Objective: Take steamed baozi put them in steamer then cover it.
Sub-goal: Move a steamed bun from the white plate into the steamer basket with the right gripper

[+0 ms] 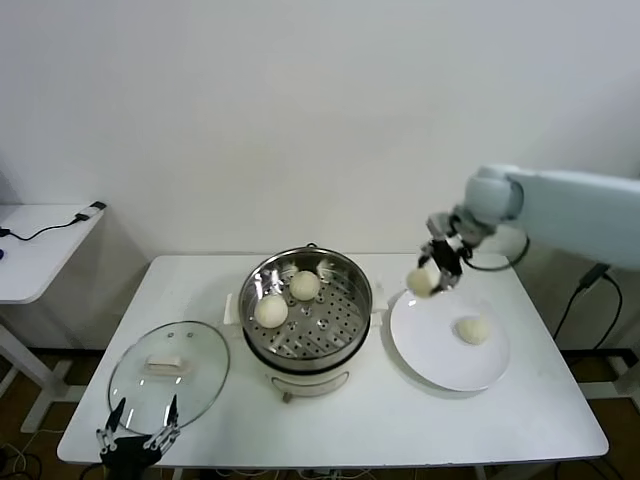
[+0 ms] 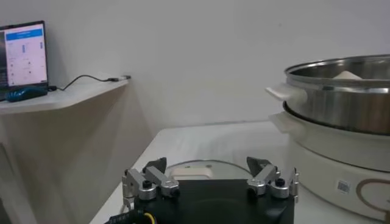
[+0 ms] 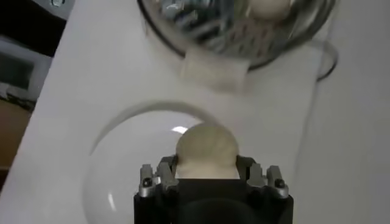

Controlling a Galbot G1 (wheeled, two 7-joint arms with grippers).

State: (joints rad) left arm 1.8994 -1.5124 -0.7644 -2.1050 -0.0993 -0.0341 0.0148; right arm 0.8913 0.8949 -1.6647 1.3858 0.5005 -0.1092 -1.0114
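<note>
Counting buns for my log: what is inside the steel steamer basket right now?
Two cream-white round dough buns lie on the perforated floor of the shiny stainless-steel steamer basket, uncovered. The near wall hides a little of the floor.

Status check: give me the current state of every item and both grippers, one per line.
steamer: uncovered, two baozi inside
baozi in steamer: two, resting on the perforated floor
held baozi: gripped, lifted above the plate's rim
last baozi: lying on the plate
plate: on the table, one baozi left
cover: off, flat on the table
right gripper: shut on a baozi
left gripper: open, idle near the cover
</note>
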